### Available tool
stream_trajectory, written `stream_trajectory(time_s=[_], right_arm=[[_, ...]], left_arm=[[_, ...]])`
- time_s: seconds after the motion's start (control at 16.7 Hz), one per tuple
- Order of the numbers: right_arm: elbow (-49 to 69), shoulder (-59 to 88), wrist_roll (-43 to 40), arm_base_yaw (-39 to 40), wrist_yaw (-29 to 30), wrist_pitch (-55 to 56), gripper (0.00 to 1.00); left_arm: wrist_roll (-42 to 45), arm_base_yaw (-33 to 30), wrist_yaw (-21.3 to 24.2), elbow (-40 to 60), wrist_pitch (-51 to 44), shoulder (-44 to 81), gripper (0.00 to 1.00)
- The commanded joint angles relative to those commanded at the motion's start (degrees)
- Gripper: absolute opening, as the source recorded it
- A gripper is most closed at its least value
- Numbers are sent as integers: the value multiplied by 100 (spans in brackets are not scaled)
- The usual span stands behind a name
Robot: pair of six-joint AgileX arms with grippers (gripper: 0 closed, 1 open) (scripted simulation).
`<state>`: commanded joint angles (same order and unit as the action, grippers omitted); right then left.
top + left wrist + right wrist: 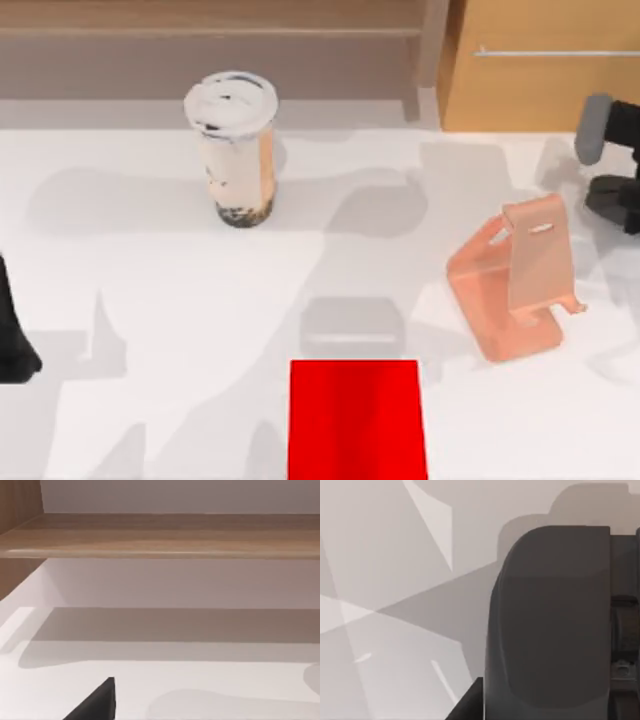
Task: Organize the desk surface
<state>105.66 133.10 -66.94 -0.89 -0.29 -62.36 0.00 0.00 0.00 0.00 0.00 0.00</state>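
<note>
Where desk surface (150,400) spreads, cup (236,150), salmon stand (515,285), red mat (357,420).

On the worktop (150,330) a cup (235,150) stands upright toward the back left. A stand (515,285) sits well apart on the right. A mat (357,420) lies at the front edge, between them. A cabinet (540,70) stands behind the stand, at the back right.

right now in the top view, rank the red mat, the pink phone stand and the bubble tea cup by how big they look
1. red mat, though the picture's lower edge cuts it off
2. pink phone stand
3. bubble tea cup

The stand and the cup look close in size; the cup stands upright, so that order is unsure.
</note>
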Motion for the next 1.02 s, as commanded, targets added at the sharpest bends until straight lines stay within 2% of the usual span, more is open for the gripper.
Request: stream_trajectory(time_s=[0.24,0.42,0.78,1.02], right_arm=[[866,-181,-32,17,-2,-1153,0],[1271,-309,-23,15,-2,-1590,0],[1282,-322,41,61,-9,-1567,0],[1245,-522,823,632,-93,-1102,0]], left_arm=[[0,0,0,0,0,0,100],[0,0,0,0,0,0,100],[0,0,0,0,0,0,100],[0,0,0,0,0,0,100]])
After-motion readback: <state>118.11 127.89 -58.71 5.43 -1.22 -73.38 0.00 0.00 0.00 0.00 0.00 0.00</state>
